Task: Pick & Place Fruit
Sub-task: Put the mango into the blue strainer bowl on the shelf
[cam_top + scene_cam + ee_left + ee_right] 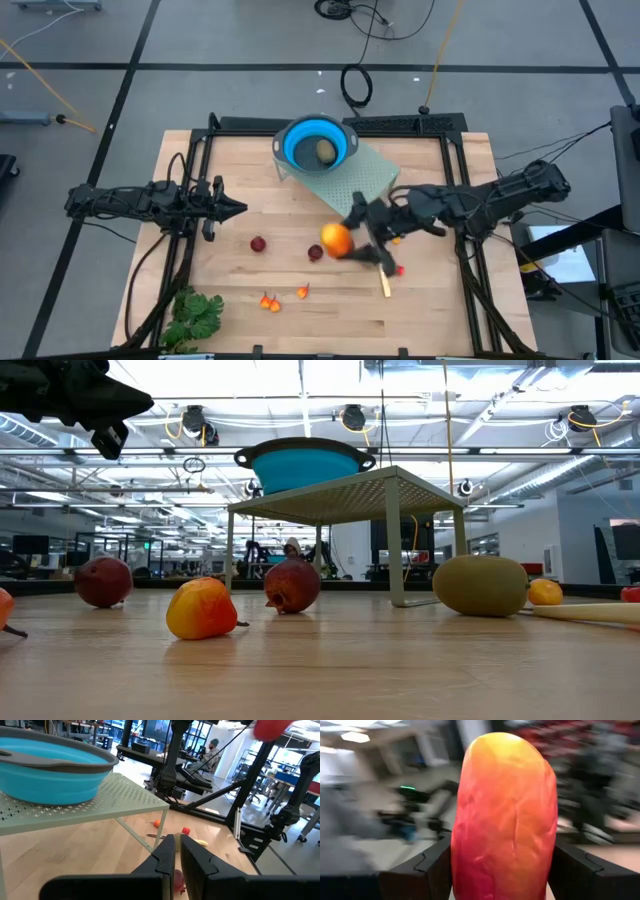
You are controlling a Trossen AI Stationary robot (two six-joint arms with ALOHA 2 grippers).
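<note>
Two grippers over the wooden table [420, 310]: right gripper [352, 238] grasping the orange-red fruit [336, 239], left gripper [238, 209] clenched empty.

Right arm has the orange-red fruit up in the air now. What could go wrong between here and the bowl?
1. The right gripper holds the long orange-red toy fruit only by its sides; a quick swing might let it slip.
2. The blue collapsible bowl sits on a raised pale green perforated stand; a low approach could clip the rim or the stand.
3. An olive-brown oval fruit already lies inside, so a dropped piece might bounce out.
</note>
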